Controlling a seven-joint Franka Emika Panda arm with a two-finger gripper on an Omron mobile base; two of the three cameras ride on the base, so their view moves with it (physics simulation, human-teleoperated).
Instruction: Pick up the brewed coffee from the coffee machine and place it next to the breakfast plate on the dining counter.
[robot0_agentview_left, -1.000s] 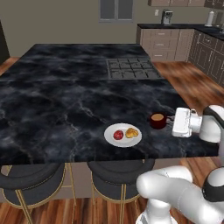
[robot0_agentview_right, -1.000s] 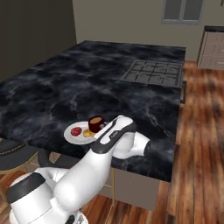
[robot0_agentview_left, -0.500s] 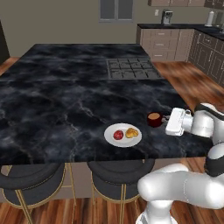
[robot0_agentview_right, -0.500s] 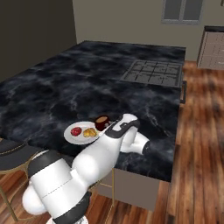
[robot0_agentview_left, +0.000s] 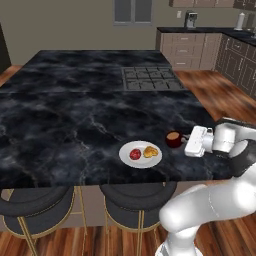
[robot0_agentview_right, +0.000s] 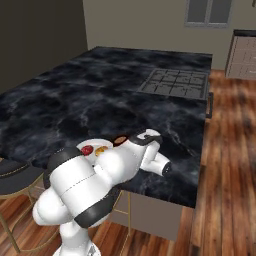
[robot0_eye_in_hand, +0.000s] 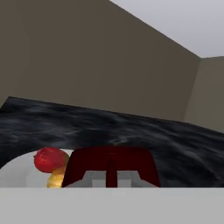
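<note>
Small dark red round mug of light brown coffee (robot0_agentview_left: 173, 139) is held upright by the gripper over the large black marble-veined island countertop (robot0_agentview_left: 75, 115), near its front edge, just to the right of the small round white plate (robot0_agentview_left: 140, 154); mug and plate sit close, contact between them cannot be judged. In the right base view only a sliver of the mug's (robot0_agentview_right: 120, 140) rim and liquid shows past the robot's white arm, which also covers part of the plate (robot0_agentview_right: 88, 145). In the hand view the mug (robot0_eye_in_hand: 109, 162) sits directly ahead, its base cut off at the bottom; its handle shows there as a narrow upright strip in the middle. Plate carries a red fruit piece (robot0_agentview_left: 135, 154) and a golden-orange pastry (robot0_agentview_left: 150, 151); in the hand view the mug hides most of the pastry (robot0_eye_in_hand: 57, 178). The two-finger gripper (robot0_agentview_left: 186, 143) lies level, aimed at the mug's right side; the fingers themselves are too small to resolve, jaws gripping the handle on the mug's right side. Inset gas cooktop (robot0_agentview_left: 151, 79) lies further back on the countertop. Round dark stools (robot0_agentview_left: 35, 210) stand under the front edge, partly cut off.
</note>
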